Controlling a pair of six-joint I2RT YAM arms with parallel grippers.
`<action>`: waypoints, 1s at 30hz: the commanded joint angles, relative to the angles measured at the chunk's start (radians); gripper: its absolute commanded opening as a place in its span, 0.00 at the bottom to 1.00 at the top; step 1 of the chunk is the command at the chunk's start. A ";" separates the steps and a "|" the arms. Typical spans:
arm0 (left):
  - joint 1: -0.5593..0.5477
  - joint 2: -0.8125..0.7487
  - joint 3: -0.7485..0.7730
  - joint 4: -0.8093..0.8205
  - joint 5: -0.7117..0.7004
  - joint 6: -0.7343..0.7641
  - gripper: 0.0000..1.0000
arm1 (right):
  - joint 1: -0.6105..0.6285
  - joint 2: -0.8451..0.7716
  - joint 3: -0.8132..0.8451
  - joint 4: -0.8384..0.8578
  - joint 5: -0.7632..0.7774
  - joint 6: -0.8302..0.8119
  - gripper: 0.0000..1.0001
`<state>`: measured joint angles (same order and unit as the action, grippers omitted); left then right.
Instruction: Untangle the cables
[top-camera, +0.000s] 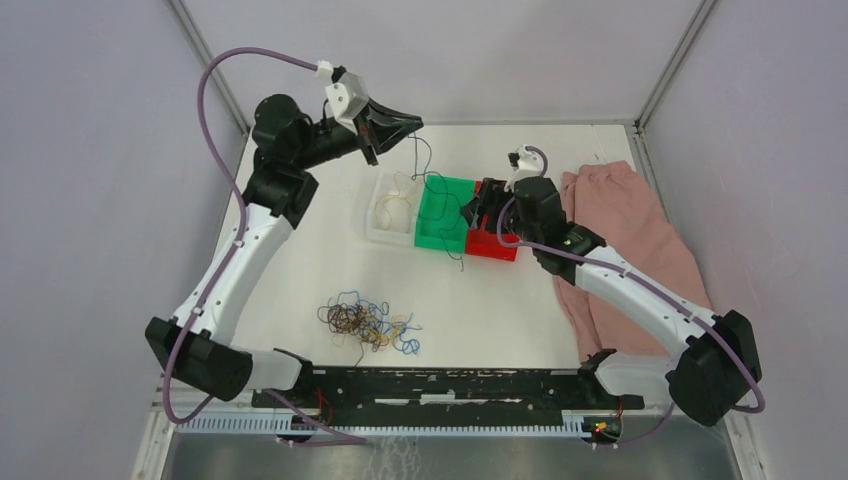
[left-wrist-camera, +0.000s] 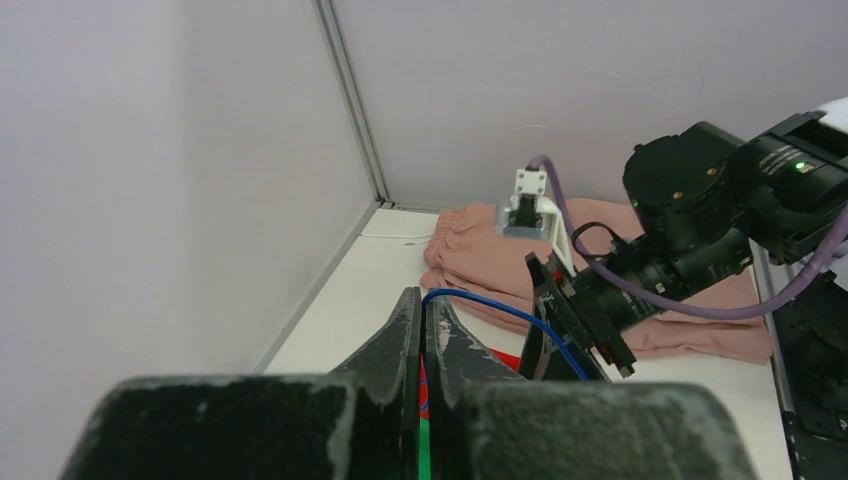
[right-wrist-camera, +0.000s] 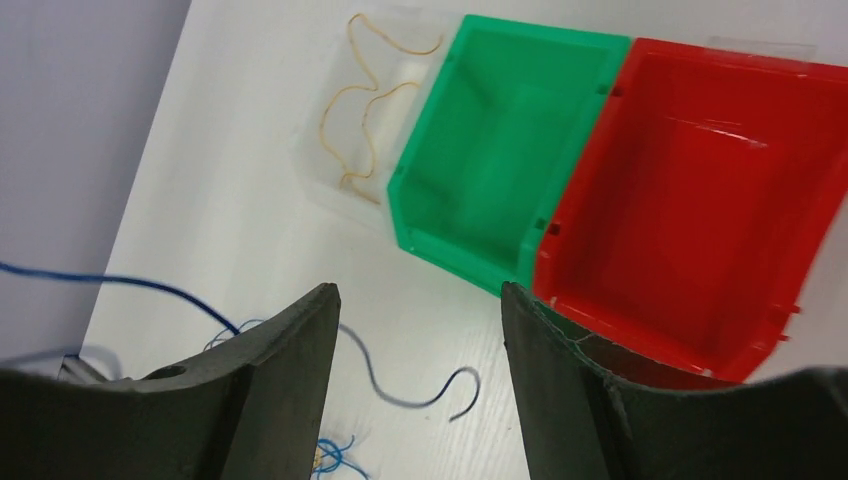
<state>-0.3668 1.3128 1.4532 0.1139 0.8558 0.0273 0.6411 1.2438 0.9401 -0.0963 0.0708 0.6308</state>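
Left wrist: left gripper (left-wrist-camera: 424, 305) pressed together, pinching a blue cable (left-wrist-camera: 500, 309), raised high, probably to draw it clear of the rest. Right wrist: right gripper (right-wrist-camera: 418, 295) spread, holding nothing, poised above the green bin (right-wrist-camera: 490, 150) and red bin (right-wrist-camera: 700, 190). From above: tangled cables (top-camera: 365, 320) heaped near the front edge.

No readable text, labels, brands or nos. in any of the 3 views.
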 joint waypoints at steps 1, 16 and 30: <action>-0.027 0.074 0.063 0.103 -0.037 0.016 0.03 | -0.048 -0.061 0.005 -0.003 0.062 -0.005 0.67; -0.052 0.390 0.316 0.084 -0.077 0.113 0.03 | -0.149 -0.027 -0.025 0.045 0.012 -0.023 0.67; -0.052 0.412 0.284 0.096 -0.156 0.243 0.03 | -0.193 -0.005 -0.049 0.068 -0.048 0.007 0.66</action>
<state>-0.4149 1.7390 1.7229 0.1535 0.7460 0.1928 0.4591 1.2392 0.8940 -0.0895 0.0483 0.6239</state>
